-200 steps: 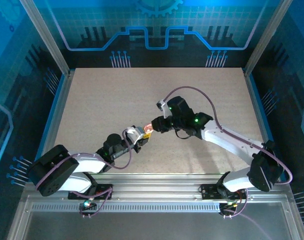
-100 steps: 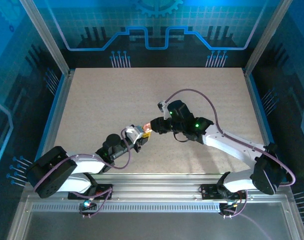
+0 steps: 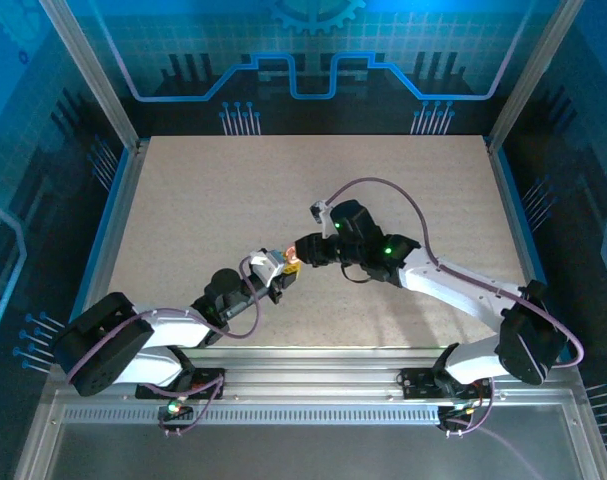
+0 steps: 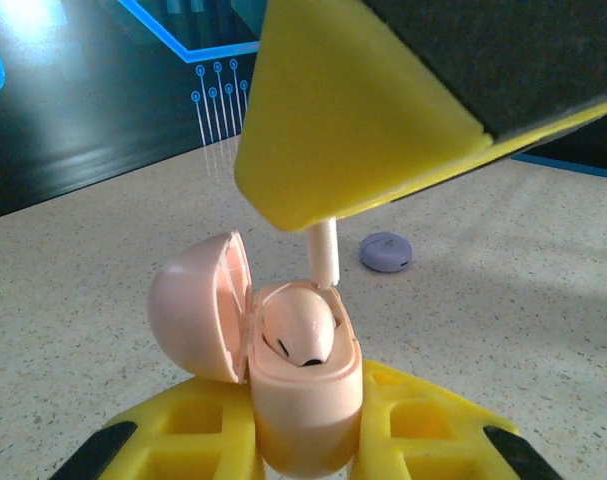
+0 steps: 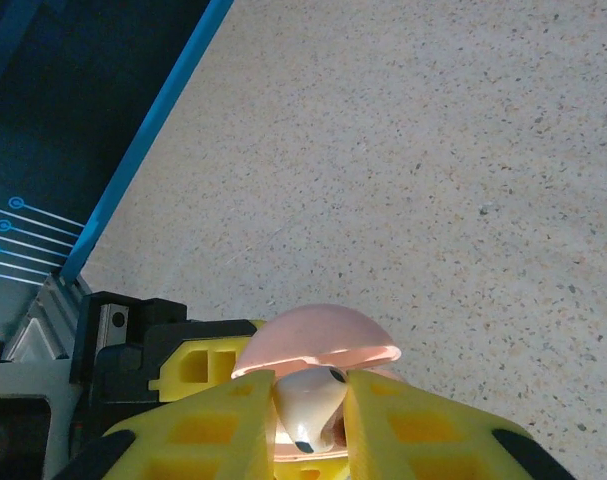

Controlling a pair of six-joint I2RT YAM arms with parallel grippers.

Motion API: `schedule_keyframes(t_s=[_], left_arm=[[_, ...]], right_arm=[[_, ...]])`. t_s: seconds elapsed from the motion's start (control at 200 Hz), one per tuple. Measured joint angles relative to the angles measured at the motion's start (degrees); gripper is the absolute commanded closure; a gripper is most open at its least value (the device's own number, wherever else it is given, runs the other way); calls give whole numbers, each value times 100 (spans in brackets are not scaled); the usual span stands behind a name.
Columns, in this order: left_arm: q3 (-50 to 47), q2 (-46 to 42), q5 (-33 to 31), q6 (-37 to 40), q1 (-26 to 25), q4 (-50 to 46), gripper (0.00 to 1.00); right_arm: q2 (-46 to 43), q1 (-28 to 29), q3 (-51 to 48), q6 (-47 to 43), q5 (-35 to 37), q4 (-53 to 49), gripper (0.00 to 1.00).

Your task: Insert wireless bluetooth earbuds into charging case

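Earbud [image 4: 326,250] is hanging stem-down at the open charging case [image 4: 305,400] (lid back); our nearly closed right fingers [image 3: 301,254] are pinching it, our left fingers [image 3: 279,274] are clamping the case, and we are judging a straight lowering next.

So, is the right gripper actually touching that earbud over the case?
Touching. The right wrist view shows the earbud pinched between the right gripper's yellow fingers, no gap on either side, over the open case.

- Left arm [image 3: 171,325] and right arm [image 3: 453,285]: white links, black joints.
- Purple cables [image 3: 378,182] looped along both.
- Green lights [image 3: 388,240] on right wrist.
- Yellow fingers [image 5: 423,430], hollow pockets.
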Motion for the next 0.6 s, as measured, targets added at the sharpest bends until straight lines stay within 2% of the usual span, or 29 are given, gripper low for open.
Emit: schedule_keyframes(t_s=[0.6], left_arm=[[0,0,-133,-170,0,210,86]], right_arm=[[57,33,0,15,7,140,76]])
